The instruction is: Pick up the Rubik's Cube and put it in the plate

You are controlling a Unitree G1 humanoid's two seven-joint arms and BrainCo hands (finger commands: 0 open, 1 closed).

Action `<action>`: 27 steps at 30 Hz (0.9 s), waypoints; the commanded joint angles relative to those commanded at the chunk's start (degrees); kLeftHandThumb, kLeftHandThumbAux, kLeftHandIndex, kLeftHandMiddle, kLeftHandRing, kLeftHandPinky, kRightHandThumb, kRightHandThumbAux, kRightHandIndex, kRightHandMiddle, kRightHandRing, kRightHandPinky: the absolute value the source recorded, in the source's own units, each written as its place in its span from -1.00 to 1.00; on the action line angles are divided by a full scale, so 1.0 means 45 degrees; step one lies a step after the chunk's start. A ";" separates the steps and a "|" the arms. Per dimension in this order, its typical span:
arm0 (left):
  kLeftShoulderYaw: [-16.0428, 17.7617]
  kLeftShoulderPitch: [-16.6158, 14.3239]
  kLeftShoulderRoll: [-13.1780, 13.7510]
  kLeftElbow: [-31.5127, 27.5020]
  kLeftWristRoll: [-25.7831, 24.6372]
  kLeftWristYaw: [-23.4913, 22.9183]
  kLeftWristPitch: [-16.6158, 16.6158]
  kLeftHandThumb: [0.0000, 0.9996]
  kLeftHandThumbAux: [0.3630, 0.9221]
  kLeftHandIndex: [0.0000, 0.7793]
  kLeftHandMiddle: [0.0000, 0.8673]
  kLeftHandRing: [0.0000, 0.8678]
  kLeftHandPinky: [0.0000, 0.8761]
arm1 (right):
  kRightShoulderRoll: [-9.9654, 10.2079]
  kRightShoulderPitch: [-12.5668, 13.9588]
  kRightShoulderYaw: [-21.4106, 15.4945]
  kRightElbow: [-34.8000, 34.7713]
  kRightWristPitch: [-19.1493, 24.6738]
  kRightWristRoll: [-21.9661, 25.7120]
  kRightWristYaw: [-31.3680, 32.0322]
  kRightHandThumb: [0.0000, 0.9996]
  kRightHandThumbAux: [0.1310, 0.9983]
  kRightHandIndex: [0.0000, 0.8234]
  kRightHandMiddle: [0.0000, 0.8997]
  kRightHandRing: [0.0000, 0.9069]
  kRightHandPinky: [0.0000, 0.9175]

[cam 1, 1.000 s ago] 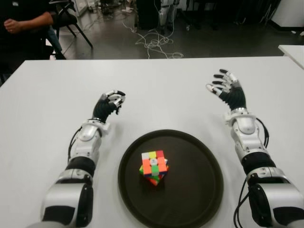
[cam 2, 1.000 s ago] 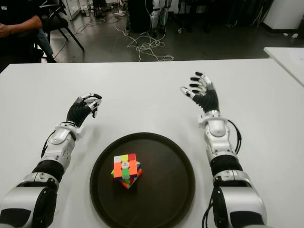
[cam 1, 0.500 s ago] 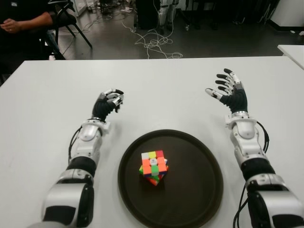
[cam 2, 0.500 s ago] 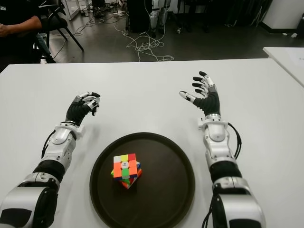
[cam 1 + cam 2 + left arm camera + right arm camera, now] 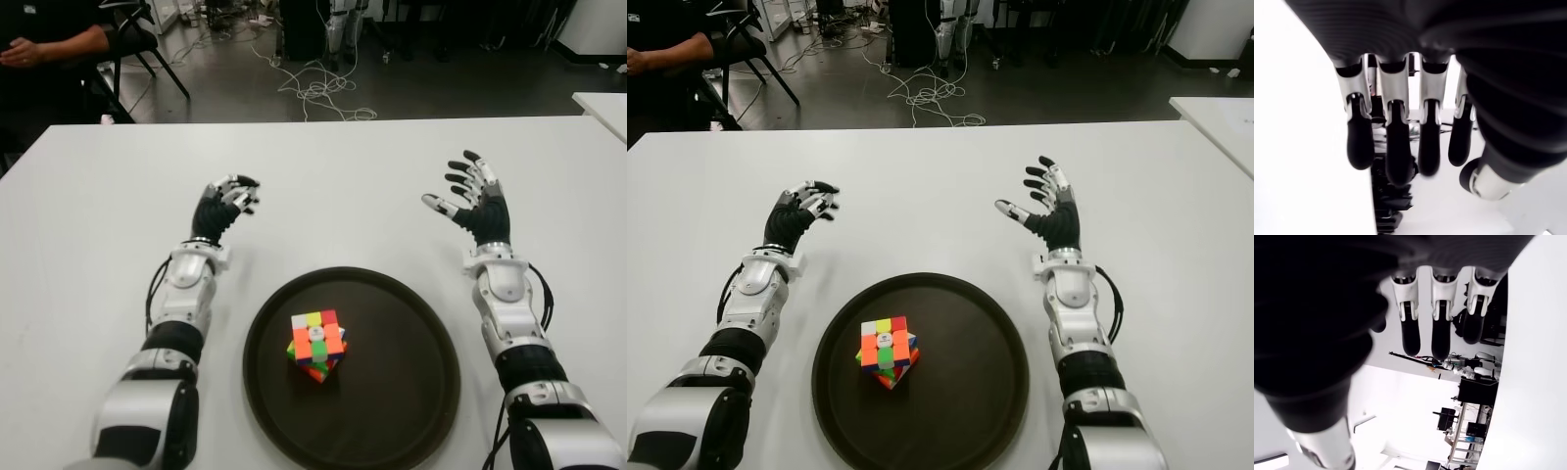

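The Rubik's Cube [image 5: 317, 345] lies tilted inside the dark round plate [image 5: 407, 377], left of its middle, near the table's front edge. Neither hand touches it. My left hand [image 5: 231, 196] hovers beyond the plate's left rim with loosely bent fingers [image 5: 1393, 147] and holds nothing. My right hand [image 5: 460, 192] is raised beyond the plate's right rim. It holds nothing, and its fingers [image 5: 1442, 330] are spread with the palm turned inward.
The white table [image 5: 333, 176] stretches far behind the plate. A seated person [image 5: 44, 44] and a chair are at the back left. Cables [image 5: 318, 88] lie on the floor beyond the table. A second white table's corner [image 5: 602, 103] shows at the right.
My left hand's fingers have uncurled a little and the hand has shifted slightly away from me. My right hand has drifted a bit right and toward me. The cube has not moved.
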 joint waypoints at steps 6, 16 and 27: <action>0.0005 0.0054 -0.0025 0.0032 0.0129 0.0193 -0.0293 -0.60 0.40 -0.56 -0.48 -0.46 -0.42 | 0.0030 0.0048 0.0000 -0.0051 0.0024 -0.0073 -0.0076 -0.86 0.66 -0.63 -0.47 -0.52 -0.54; 0.0003 -0.0022 -0.0002 0.0483 0.0442 0.0774 -0.0943 -0.79 0.44 -0.75 -0.65 -0.66 -0.65 | 0.0059 0.0012 -0.0006 0.0106 -0.0060 -0.0375 -0.0464 -0.81 0.66 -0.60 -0.45 -0.50 -0.58; -0.0091 -0.0114 -0.0033 0.1087 0.0946 0.1617 -0.2014 -0.87 0.37 -0.83 -0.74 -0.74 -0.68 | -0.0008 -0.0022 0.0153 0.0353 -0.0056 -0.0927 -0.0874 -0.88 0.58 -0.62 -0.43 -0.51 -0.74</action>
